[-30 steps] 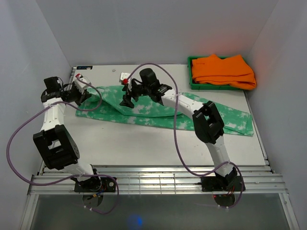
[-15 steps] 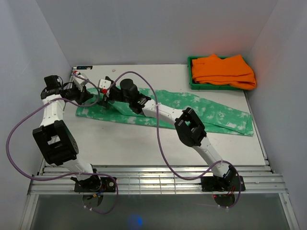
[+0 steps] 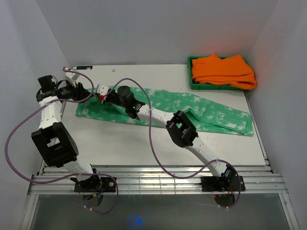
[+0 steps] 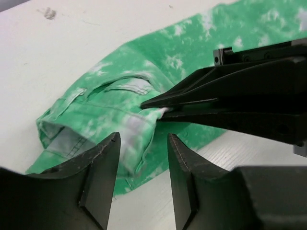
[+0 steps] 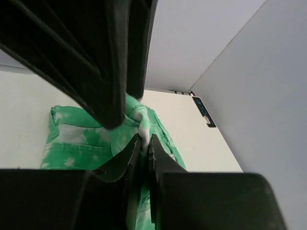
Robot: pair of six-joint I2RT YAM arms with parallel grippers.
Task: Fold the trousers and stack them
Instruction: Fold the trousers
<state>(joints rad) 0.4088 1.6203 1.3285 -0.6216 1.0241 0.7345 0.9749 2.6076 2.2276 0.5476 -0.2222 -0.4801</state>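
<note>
Overhead, the left gripper sits at the upper left of the frame, right at the leg-hem end of the trousers. Its own camera shows the two fingers standing partly apart with nothing clamped. A pale fold of a leg end hangs in the gap just beyond the tips.

Just to the right of it, the right gripper reaches across from the lower right. Its jaws are pinched shut on a raised fold of a leg end, and green mottled cloth bunches around the tips. The two grippers are very near each other over that corner.

From there the trousers run flat across the table toward the right edge of the frame. At the upper right, well apart, a green bin holds folded orange garments.
</note>
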